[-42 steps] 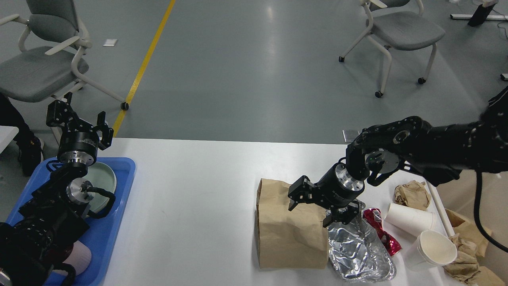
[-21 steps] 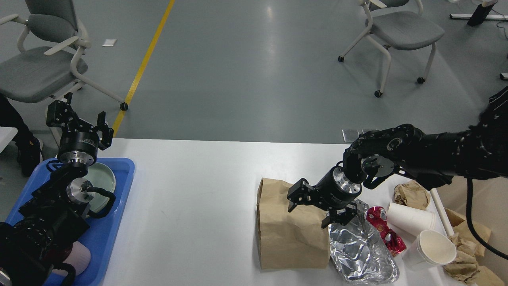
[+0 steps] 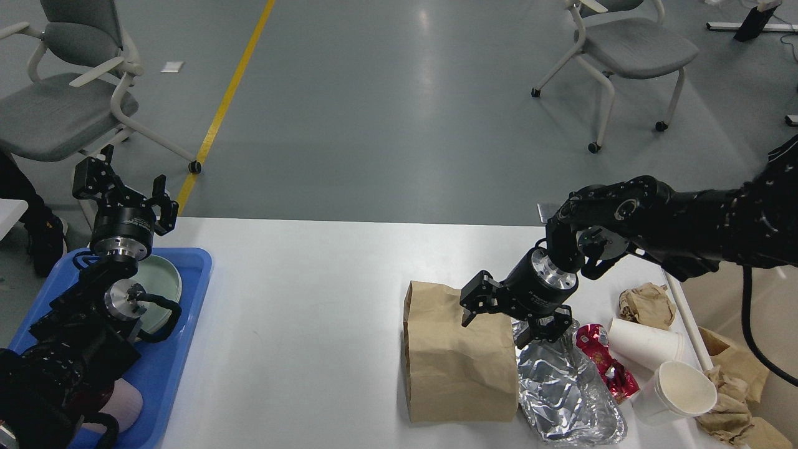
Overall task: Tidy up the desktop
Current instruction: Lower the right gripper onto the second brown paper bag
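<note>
The white table is filling the lower half of the view. The right pincer is being held with fingers apart over the top edge of a brown paper bag, at 4 o'clock. Crumpled foil is lying just beside the bag. The left pincer is being held spread, above the blue tray, at 9 o'clock.

You have the white desktop carrying a blue tray at its left end; toward the right lie a brown paper bag, crumpled foil, a red wrapper, two paper cups and a paper wad.
</note>
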